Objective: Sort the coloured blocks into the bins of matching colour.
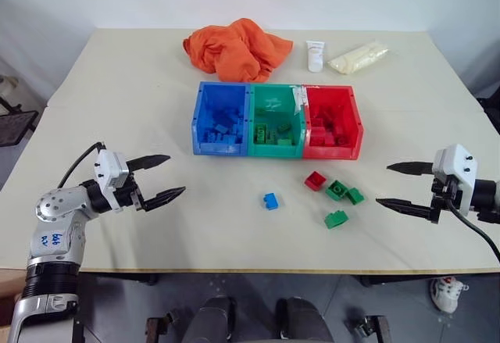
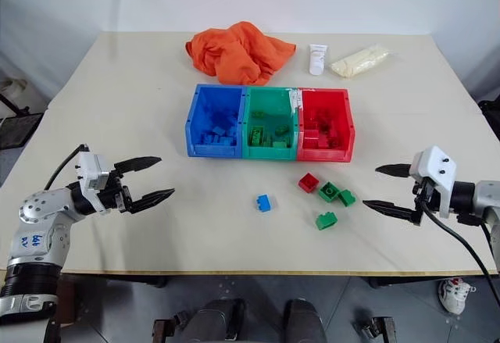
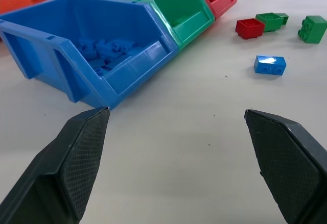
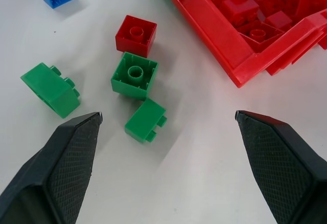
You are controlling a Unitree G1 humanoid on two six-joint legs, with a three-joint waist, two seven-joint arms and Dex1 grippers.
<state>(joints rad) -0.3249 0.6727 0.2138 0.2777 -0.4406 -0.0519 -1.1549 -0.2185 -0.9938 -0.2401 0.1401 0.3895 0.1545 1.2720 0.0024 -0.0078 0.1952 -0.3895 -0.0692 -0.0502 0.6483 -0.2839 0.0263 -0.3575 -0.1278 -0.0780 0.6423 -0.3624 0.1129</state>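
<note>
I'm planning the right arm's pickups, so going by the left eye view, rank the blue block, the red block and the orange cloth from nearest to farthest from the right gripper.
1. Red block: loose on the table in front of the red bin, closest to the right gripper.
2. Blue block: farther toward the robot's left, near the table's middle.
3. Orange cloth: behind the bins, at the far edge.

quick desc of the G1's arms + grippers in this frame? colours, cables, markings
Silver-grey arms; blue handwriting on the left one. Each ends in a white wrist block. Left gripper and right gripper: two black, tapered, pointed fingers with cross-hatched inner faces. A black cable loops off each wrist.
</note>
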